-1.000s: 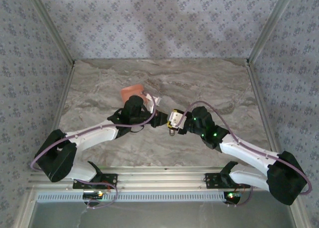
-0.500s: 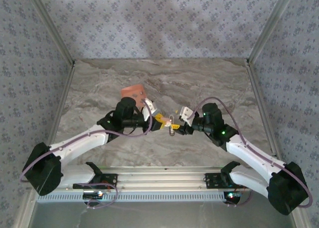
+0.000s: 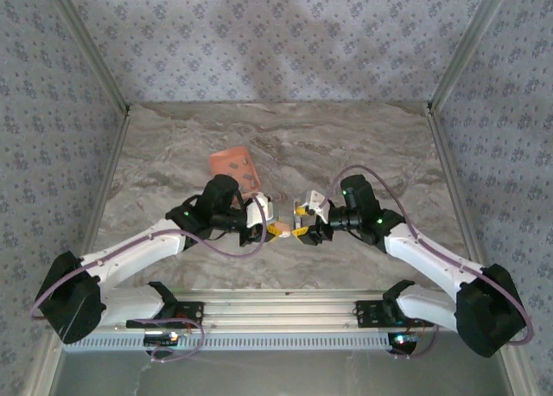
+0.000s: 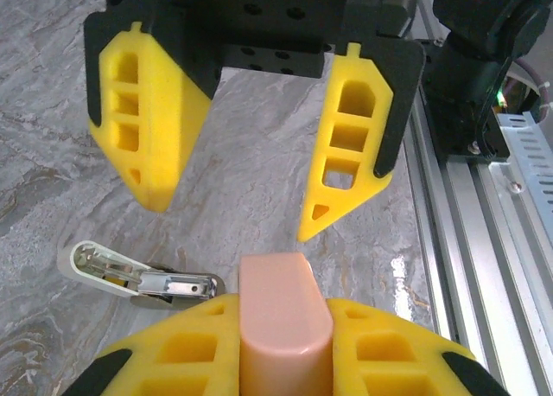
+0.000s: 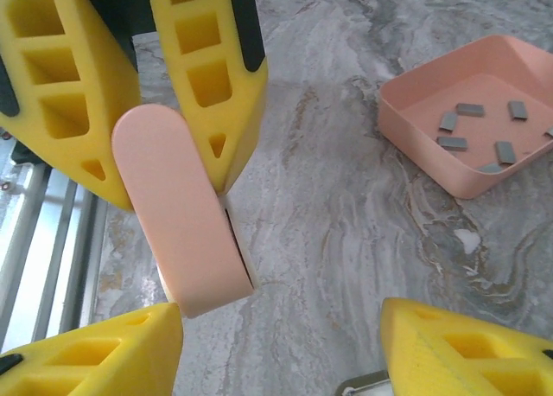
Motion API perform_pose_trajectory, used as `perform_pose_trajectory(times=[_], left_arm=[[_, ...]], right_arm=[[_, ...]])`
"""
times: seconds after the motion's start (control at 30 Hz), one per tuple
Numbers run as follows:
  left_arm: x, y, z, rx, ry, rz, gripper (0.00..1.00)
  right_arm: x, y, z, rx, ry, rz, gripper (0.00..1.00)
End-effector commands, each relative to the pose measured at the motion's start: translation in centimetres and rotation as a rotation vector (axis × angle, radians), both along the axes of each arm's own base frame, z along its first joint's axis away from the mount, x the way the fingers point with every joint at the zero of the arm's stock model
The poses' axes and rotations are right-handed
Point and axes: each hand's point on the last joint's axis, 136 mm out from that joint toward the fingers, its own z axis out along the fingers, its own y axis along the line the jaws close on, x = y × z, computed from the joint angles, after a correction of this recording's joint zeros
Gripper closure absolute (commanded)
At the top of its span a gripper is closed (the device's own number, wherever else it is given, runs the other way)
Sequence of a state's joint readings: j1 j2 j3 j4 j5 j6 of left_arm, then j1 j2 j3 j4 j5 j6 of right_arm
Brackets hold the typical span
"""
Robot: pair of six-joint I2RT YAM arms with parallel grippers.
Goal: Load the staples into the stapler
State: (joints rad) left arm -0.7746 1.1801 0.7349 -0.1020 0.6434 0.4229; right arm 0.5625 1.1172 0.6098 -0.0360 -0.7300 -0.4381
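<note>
Left claw is clamped on the pink stapler, and a separate white-and-metal piece lies on the counter. Right claw faces it, fingers apart and empty. Staples lie in a tray nearby.

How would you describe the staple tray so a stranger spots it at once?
Start at the grey marbled table; just beyond the left arm sits a shallow square tray. Its salmon-orange walls and the grey staples scattered inside mark it out.
</note>
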Motion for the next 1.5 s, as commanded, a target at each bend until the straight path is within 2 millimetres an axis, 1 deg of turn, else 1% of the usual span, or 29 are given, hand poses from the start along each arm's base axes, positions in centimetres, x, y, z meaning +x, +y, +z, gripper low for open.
perform_pose_trajectory(times=[0.0,0.13,0.37,0.5,0.6,0.67,0.7,0.87,0.93,0.97,1.13,1.2,1.27,1.47], left_arm=[[-0.8,-0.6,1.5,-0.037,-0.039,-0.074,0.94],[-0.8,-0.9,1.4,-0.04,-0.034,-0.077,0.94],[-0.2,-1.0,1.5,-0.043,-0.045,-0.054,0.94],[0.0,-1.4,2.1,-0.077,-0.048,-0.045,0.94],[-0.2,-1.7,2.4,-0.107,-0.044,-0.057,0.94],[-0.3,-1.9,2.5,-0.117,-0.041,-0.061,0.94],[-0.2,-1.9,2.5,-0.12,-0.043,-0.06,0.94],[-0.2,-2.0,2.3,-0.115,-0.034,-0.06,0.92],[-0.1,-1.9,2.4,-0.117,-0.034,-0.05,0.88],[0.0,-1.9,2.4,-0.117,-0.031,-0.042,0.84],[0.7,-1.2,2.3,-0.146,-0.017,0.013,0.47],[1.1,-0.8,2.3,-0.159,-0.021,0.038,0.4],[1.2,-0.4,2.3,-0.162,-0.023,0.055,0.36],[0.9,0.2,1.4,-0.14,-0.011,0.053,0.35]], right_arm=[[-0.6,0.6,1.1,0.022,0.019,0.057,0.4],[-1.0,1.0,1.2,0.032,0.045,0.087,0.41],[-2.7,1.6,1.7,0.07,0.105,0.177,0.41],[-2.4,1.7,0.8,0.04,0.119,0.171,0.41],[-2.3,2.1,0.8,0.04,0.132,0.183,0.43],[-2.3,2.3,0.8,0.042,0.135,0.191,0.46],[-2.3,2.4,0.8,0.041,0.137,0.193,0.5],[-2.2,2.4,1.2,0.048,0.111,0.197,0.7],[-2.1,2.2,1.4,0.05,0.091,0.192,0.78],[-2.2,2.1,1.3,0.049,0.082,0.191,0.81],[-1.8,1.2,1.3,0.053,0.023,0.159,0.9],[-1.7,0.8,1.1,0.052,0.01,0.148,0.91],[-1.6,0.5,1.1,0.05,-0.008,0.136,0.91],[-1.6,0.0,1.4,0.064,-0.064,0.122,0.94]])
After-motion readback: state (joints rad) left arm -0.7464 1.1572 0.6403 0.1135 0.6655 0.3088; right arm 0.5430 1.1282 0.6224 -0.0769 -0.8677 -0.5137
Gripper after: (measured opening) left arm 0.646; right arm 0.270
